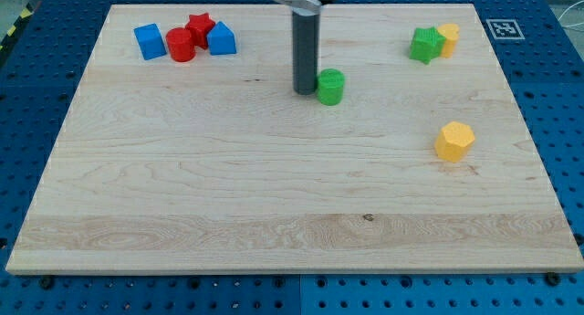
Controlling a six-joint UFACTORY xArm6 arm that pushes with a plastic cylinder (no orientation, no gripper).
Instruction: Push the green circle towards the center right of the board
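The green circle [330, 86], a small green cylinder, stands on the wooden board [274, 187] a little above the middle, right of centre. My tip [304, 90] is right against its left side, touching it. The rod rises straight to the view's top edge.
A blue cube [149, 41], a red cylinder [180, 45], a red star [200, 27] and a blue block [221, 38] cluster at the top left. A green star [424, 45] and a yellow block [448, 36] sit at the top right. A yellow hexagon [454, 141] lies at the centre right.
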